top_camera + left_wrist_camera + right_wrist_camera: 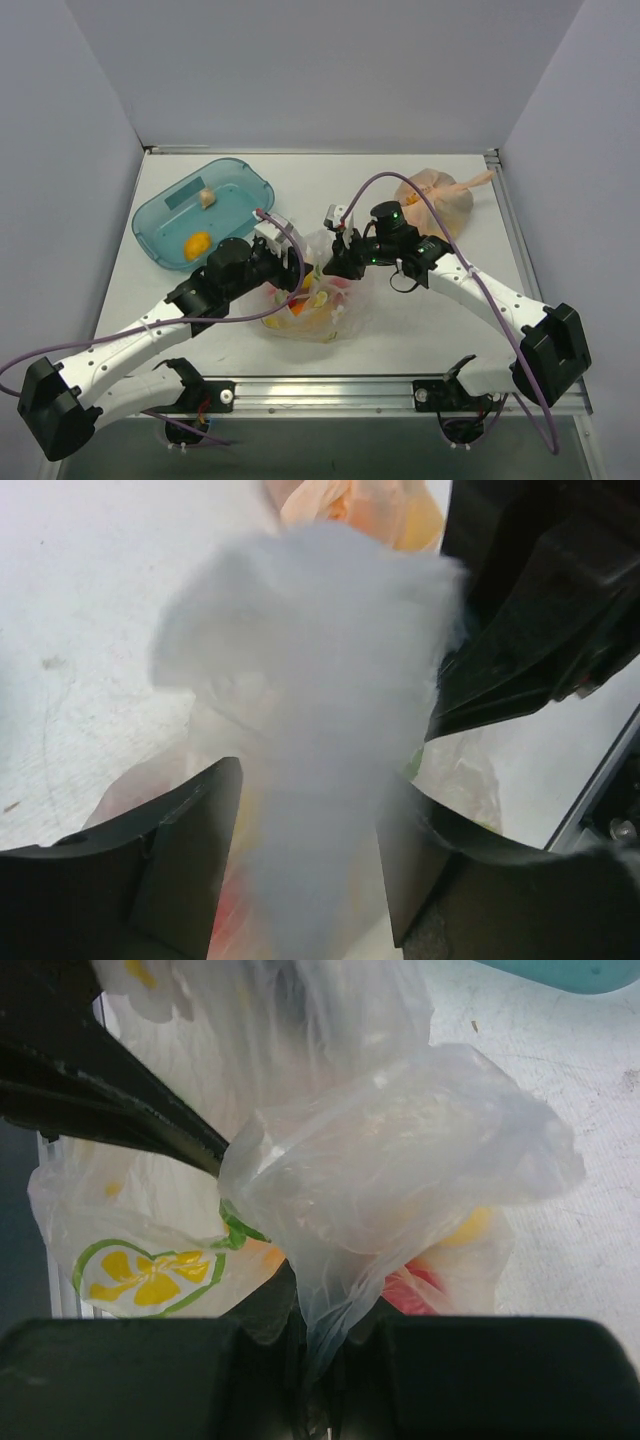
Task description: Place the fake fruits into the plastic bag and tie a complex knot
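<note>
The clear plastic bag lies between the arms, with several fake fruits inside: an orange one, a red one and a yellow one. My right gripper is shut on the bag's gathered, twisted neck, seen from above just over the bag. My left gripper stands open, a blurred fold of the bag's film between its fingers. One orange fake fruit rests in the teal tray. The knot is out of view.
A small cream piece also lies in the tray at the back left. A tied peach-orange bag sits at the back right. The two arms nearly meet over the clear bag. A metal rail runs along the near edge.
</note>
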Available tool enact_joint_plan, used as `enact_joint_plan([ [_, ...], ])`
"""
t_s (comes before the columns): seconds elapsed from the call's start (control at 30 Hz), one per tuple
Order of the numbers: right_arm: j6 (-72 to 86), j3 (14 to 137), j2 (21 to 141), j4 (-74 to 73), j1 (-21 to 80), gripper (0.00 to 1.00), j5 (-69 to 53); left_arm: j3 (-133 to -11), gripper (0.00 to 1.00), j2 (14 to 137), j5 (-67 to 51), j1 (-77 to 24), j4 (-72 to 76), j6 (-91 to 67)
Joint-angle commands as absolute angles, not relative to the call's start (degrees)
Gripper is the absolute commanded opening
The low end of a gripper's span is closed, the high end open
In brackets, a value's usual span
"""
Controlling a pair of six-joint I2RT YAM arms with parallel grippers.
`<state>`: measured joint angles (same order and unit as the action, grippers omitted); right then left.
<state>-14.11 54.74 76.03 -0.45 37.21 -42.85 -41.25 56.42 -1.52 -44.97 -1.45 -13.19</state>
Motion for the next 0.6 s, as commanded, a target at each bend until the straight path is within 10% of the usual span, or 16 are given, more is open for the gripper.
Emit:
enact_joint_plan([
  [0.0, -15.6, 54.8, 73.7, 0.6, 37.0, 0.00, -43.2, -40.9, 0.64, 55.7, -6.4, -45.1, 7.7, -12.5],
  [0.27, -19.2, 55.6, 71.9, -4.8, 30.9, 0.00, -45.4, -38.9, 0.08, 48.9, -23.3, -41.1, 6.2, -4.9],
  [0.57, -27.3, 60.3, 73.7, -11.6, 34.3, 0.00, -48.2, -40.9, 0.00, 51.7, -49.7, -40.4, 2.0, 9.5],
])
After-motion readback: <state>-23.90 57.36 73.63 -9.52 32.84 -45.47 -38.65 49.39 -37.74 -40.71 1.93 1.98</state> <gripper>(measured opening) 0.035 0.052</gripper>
